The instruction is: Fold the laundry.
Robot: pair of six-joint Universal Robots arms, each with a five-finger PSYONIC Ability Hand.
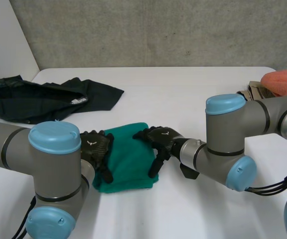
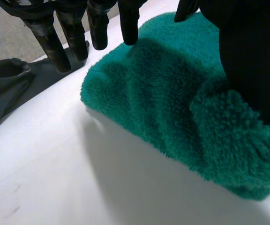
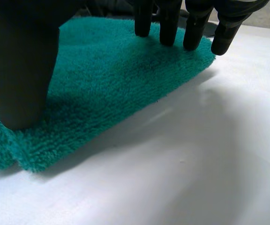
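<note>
A folded green towel (image 1: 128, 159) lies on the white table (image 1: 183, 99) between my two arms. My left hand (image 1: 97, 147) rests on its left edge, fingers straight and open. In the left wrist view the left hand's fingers (image 2: 97, 28) hover mostly past the towel's edge and its thumb presses on the pile. My right hand (image 1: 159, 142) lies flat on the towel's right edge, open. In the right wrist view its fingers (image 3: 172, 23) sit on the towel (image 3: 107, 79) near a corner, with the thumb down on the cloth.
A dark crumpled garment (image 1: 44, 97) lies at the back left of the table, also at the fingertips in the left wrist view (image 2: 3, 89). An orange cloth (image 1: 283, 79) over beige items sits at the right edge.
</note>
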